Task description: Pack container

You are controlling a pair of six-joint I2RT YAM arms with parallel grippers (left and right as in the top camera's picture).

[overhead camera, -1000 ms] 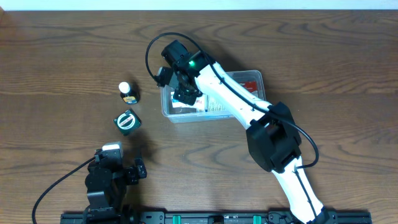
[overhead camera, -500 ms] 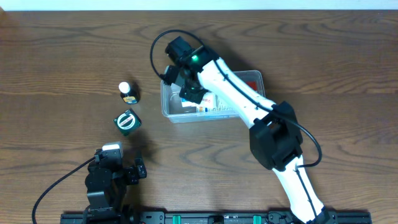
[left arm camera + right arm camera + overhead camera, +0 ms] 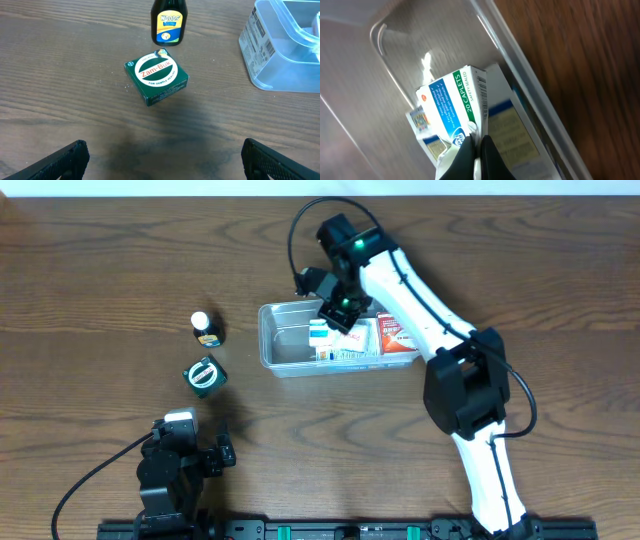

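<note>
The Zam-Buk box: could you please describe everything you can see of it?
The Zam-Buk box is a square, dark green carton, its top bearing a white oval with red "Zam-Buk" lettering, and white print on one side. It lies flat on the wooden table, corner-on to the left wrist camera, just short of the Woods bottle; nothing else touches it.

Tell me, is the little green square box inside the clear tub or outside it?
Outside. The green box lies on the table, apart from the tub, next to a small dark bottle.
</note>
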